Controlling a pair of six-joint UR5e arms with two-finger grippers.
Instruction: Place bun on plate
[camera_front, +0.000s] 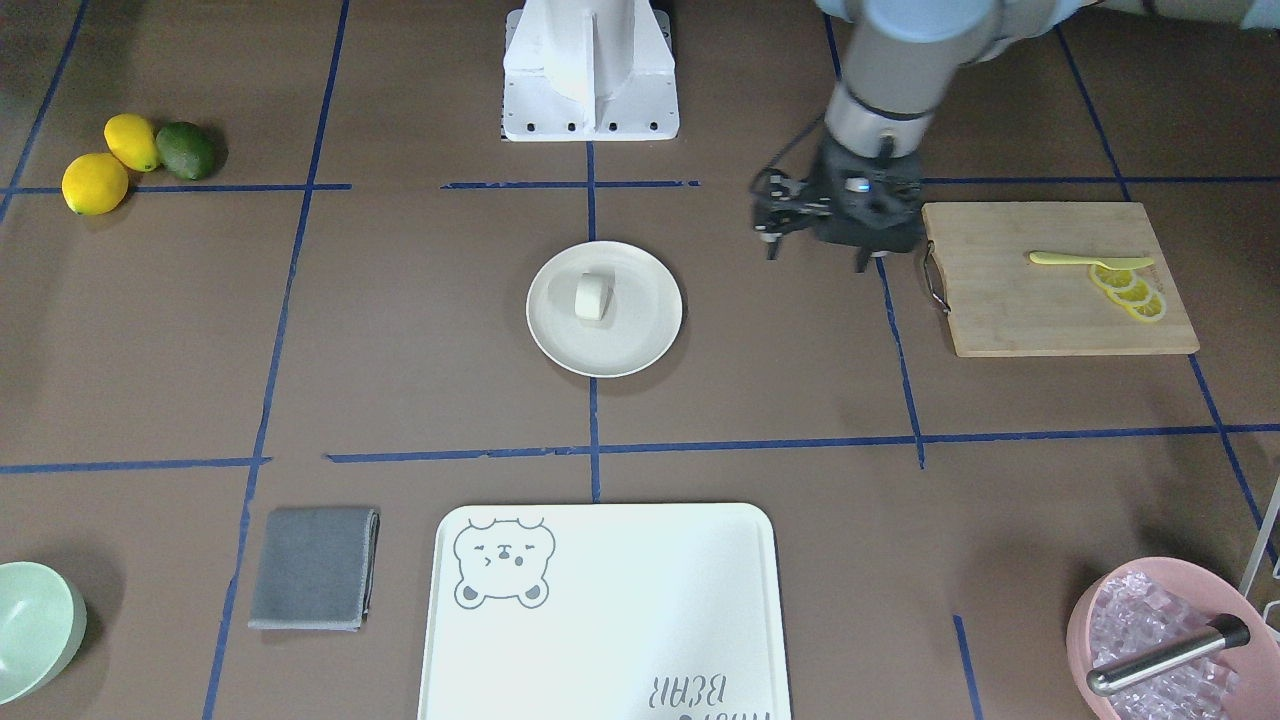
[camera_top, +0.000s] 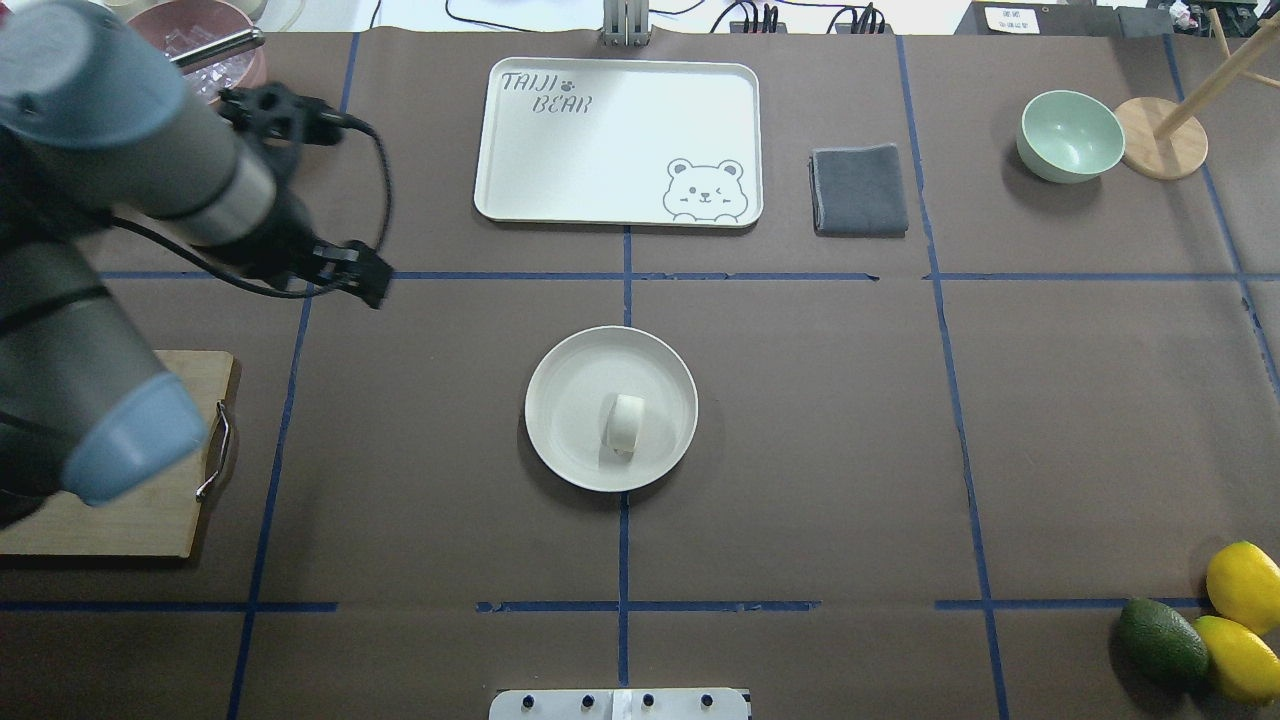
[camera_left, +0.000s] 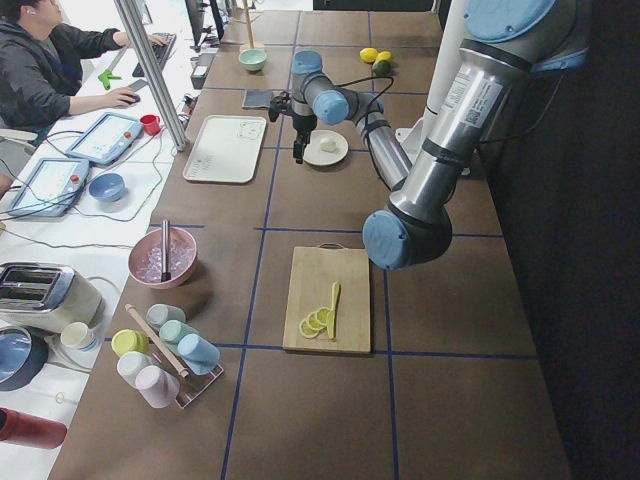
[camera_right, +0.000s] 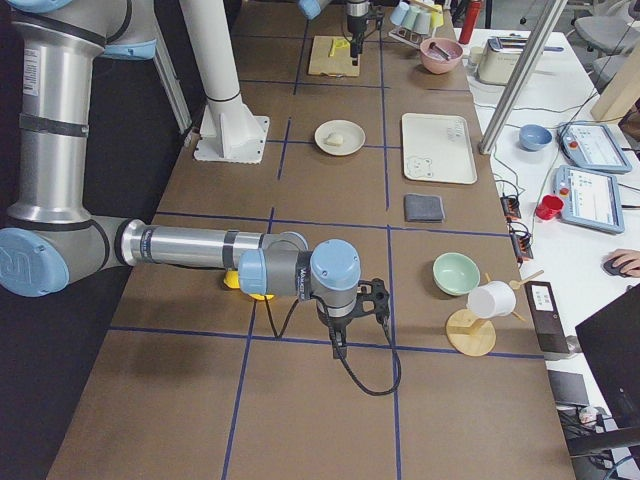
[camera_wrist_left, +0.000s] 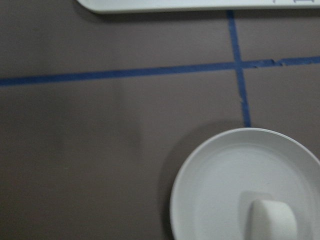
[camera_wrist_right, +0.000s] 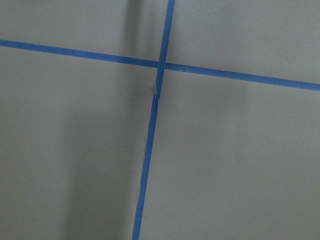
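Observation:
The off-white bun (camera_front: 592, 297) lies on the round cream plate (camera_front: 640, 340) in the middle of the table, also seen as the bun (camera_top: 626, 424) on the plate (camera_top: 570, 400) from overhead. My left gripper (camera_front: 815, 258) hovers apart from the plate, toward the cutting board, fingers spread and nothing between them. The left wrist view shows the plate (camera_wrist_left: 215, 180) and bun (camera_wrist_left: 273, 219) at lower right. My right gripper (camera_right: 340, 335) shows only in the exterior right view, low over bare table far from the plate; it is open.
A wooden cutting board (camera_front: 1010, 310) with lemon slices (camera_front: 1128, 292) and a yellow knife lies beside the left gripper. A bear-print tray (camera_front: 600, 620), grey cloth (camera_front: 315, 568), mint bowl (camera_front: 35, 630), pink ice bowl (camera_front: 1085, 610), and lemons with an avocado (camera_front: 185, 150) ring the table.

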